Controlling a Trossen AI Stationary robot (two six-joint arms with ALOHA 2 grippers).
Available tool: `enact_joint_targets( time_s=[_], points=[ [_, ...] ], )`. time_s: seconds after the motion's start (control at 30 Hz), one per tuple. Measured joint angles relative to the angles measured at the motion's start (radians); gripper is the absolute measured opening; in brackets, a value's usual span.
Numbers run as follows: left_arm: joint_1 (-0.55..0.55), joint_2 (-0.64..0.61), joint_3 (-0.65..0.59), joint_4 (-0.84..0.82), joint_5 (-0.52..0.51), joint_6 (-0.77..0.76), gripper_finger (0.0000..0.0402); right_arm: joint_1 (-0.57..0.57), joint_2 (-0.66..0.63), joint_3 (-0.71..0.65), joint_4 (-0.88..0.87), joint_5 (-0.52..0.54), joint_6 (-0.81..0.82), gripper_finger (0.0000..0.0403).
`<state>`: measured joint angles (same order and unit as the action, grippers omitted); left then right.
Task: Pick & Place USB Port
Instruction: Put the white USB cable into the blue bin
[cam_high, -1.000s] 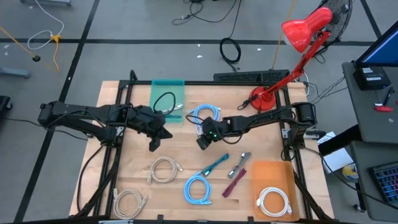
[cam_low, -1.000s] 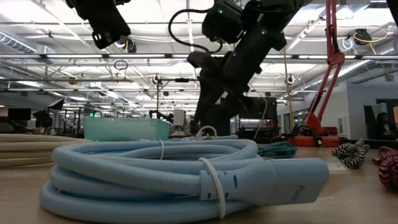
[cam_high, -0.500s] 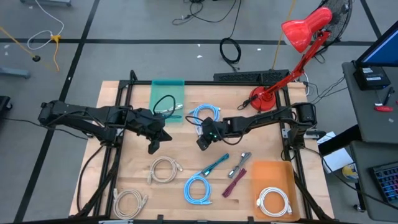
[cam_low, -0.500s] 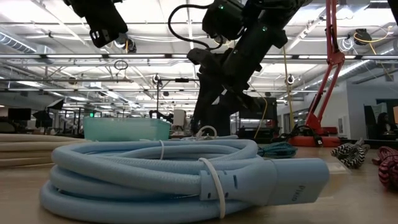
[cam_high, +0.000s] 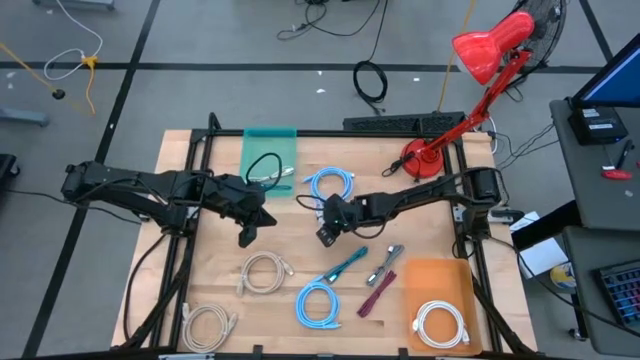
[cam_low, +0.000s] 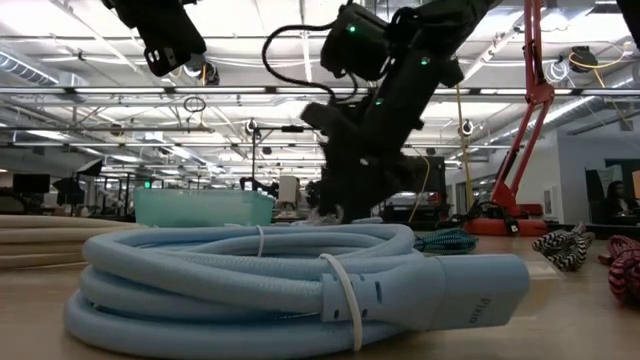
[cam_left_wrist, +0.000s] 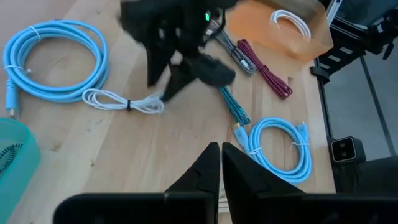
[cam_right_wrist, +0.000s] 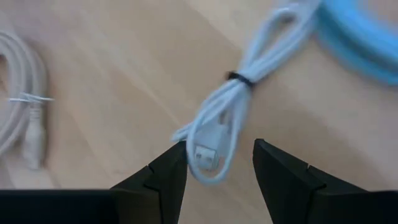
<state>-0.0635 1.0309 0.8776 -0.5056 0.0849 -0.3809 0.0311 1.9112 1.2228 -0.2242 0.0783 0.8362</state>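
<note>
On the wooden table (cam_high: 290, 250), beside the large light-blue coiled cable (cam_high: 330, 184) taken as landmark, lies a thin white USB cable bundled with a black tie (cam_right_wrist: 231, 109), flat on the wood just next to that coil.

Right gripper (cam_right_wrist: 216, 163): low over the near end of the white cable, fingers spread apart with the cable's plug end between them; whether a finger touches it cannot be told. The high view shows this gripper (cam_high: 327, 231) just in front of the blue coil.

Left gripper (cam_left_wrist: 221, 163): fingers pressed together, holding nothing, hanging above the table to the left of the blue coil; the high view places it (cam_high: 246, 234) near the teal rectangular bin (cam_high: 269, 160).

Teal bin: left of the blue coil, containing a black coiled cable (cam_high: 263, 166).

Orange translucent tray (cam_high: 440, 285): well apart from the blue coil, holding a white coiled cable (cam_high: 440, 324).

Other items, farther from the blue coil: smaller light-blue coiled cable (cam_high: 318, 303), teal braided cable (cam_high: 345, 265), dark red braided cable (cam_high: 379, 292), beige coiled cable (cam_high: 264, 271).

Red desk lamp (cam_high: 470, 70): base at the table's far edge, right of the blue coil.
</note>
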Motion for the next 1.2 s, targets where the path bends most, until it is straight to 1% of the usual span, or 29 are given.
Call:
enact_joint_targets(
  time_s=[0.13, 0.23, 0.3, 0.4, 0.5, 0.53, 0.57, 0.63, 0.7, 0.77, 0.87, 1.03, 1.2],
  points=[
    [0.000, 0.000, 0.000, 0.000, 0.000, -0.001, 0.0004, 0.012, 0.030, -0.003, -0.006, 0.001, 0.036, 0.0168],
    [-0.001, 0.000, 0.000, -0.001, 0.000, -0.003, 0.0006, 0.010, 0.035, -0.001, -0.020, -0.006, 0.058, 0.0148],
    [-0.001, 0.000, 0.000, -0.011, 0.000, -0.001, 0.0013, 0.011, 0.035, -0.001, -0.023, -0.004, 0.058, 0.0123],
    [-0.004, 0.000, 0.000, -0.025, 0.000, 0.003, 0.0018, 0.010, 0.028, -0.003, -0.028, -0.003, 0.045, 0.0074],
    [-0.004, 0.000, 0.000, -0.034, 0.000, 0.009, 0.0012, 0.008, 0.027, -0.003, -0.026, -0.024, 0.040, 0.0022],
    [-0.004, 0.000, 0.000, -0.038, 0.000, 0.012, 0.0008, 0.005, 0.027, -0.004, -0.026, -0.035, 0.037, 0.0011],
    [-0.004, 0.000, 0.000, -0.041, 0.000, 0.016, 0.0004, 0.004, 0.027, -0.004, -0.024, -0.053, 0.036, 0.0007],
    [-0.004, 0.000, 0.000, -0.045, 0.000, 0.024, 0.0003, 0.003, 0.027, -0.004, -0.016, -0.071, 0.046, 0.0013],
    [-0.004, 0.000, 0.000, -0.045, -0.001, 0.029, 0.0008, 0.003, 0.027, -0.004, -0.013, -0.093, 0.049, 0.0018],
    [-0.004, 0.000, 0.000, -0.046, -0.008, 0.029, 0.0015, 0.003, 0.027, -0.004, -0.014, -0.125, 0.049, 0.0014],
    [-0.004, 0.000, 0.000, -0.045, -0.008, 0.033, 0.0017, 0.005, 0.027, -0.004, -0.014, -0.200, 0.051, 0.0003],
    [-0.003, 0.000, 0.000, -0.045, -0.009, 0.047, 0.0003, 0.037, 0.019, -0.004, -0.020, -0.310, 0.087, 0.0002],
    [-0.004, 0.000, 0.000, -0.045, -0.034, 0.049, 0.0016, 0.077, -0.011, -0.004, -0.062, -0.350, 0.115, 0.0001]
  ],
)
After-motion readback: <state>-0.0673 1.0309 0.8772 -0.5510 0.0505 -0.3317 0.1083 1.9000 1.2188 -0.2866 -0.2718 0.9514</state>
